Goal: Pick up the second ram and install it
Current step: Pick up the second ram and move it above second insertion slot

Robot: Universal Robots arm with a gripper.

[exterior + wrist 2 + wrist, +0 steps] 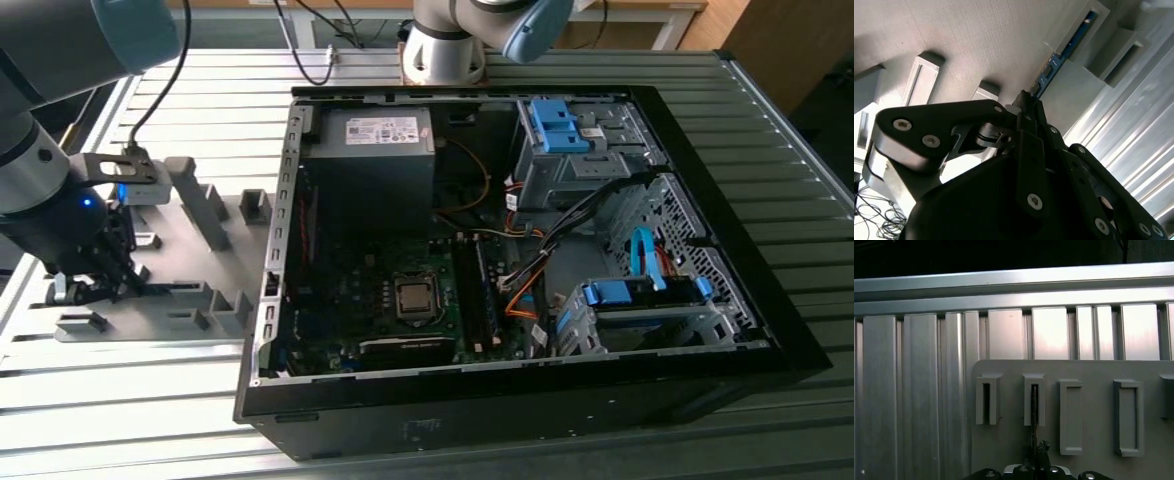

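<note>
The second ram [1066, 47] is a thin blue board standing on edge in the slotted blocks of the grey holder plate [174, 320], at the exterior view's left. In the first wrist view the second ram [1034, 407] shows edge-on as a dark line running out of one slot. My gripper [94, 275] is down low over that plate. Its black fingertips [1026, 97] meet near the middle of the stick, and the gripper [1037, 449] is shut on it there. The stick sits in its slots.
The open computer case [284, 200] lies to the exterior view's right of the holder plate, with the processor socket [416, 297] and long memory slots [474, 290] on its board. Several grey holder blocks [1071, 415] stand around the gripper. The table [134, 420] is ribbed aluminium.
</note>
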